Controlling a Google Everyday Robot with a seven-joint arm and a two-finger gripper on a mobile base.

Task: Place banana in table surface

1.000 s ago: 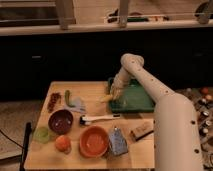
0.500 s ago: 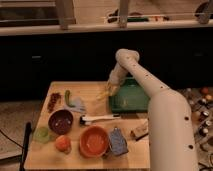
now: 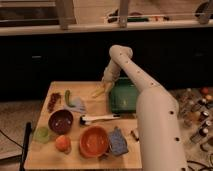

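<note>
**Banana coming off the tray side and out over the wood**

My gripper (image 3: pixel 106 85) is hanging just past the left rim of the green tray (image 3: pixel 125 97), near the back edge of the table surface (image 3: pixel 82 89). Over the last second my arm has been swinging toward 9 o'clock, so I am no longer sitting over the tray's rim.

The banana (image 3: pixel 98 91) is showing at 8 o'clock from my gripper, right against it and tilted. I cannot tell whether it is resting on the wood or hanging just above it. Nor can I tell how far my gripper is open, but it is gripping the banana.

I am judging the placing as nearly done, with lowering and letting go remaining. The brush (image 3: pixel 100 118) at 6 o'clock and the green vegetable (image 3: pixel 67 97) at 9 o'clock are leaving room.
</note>
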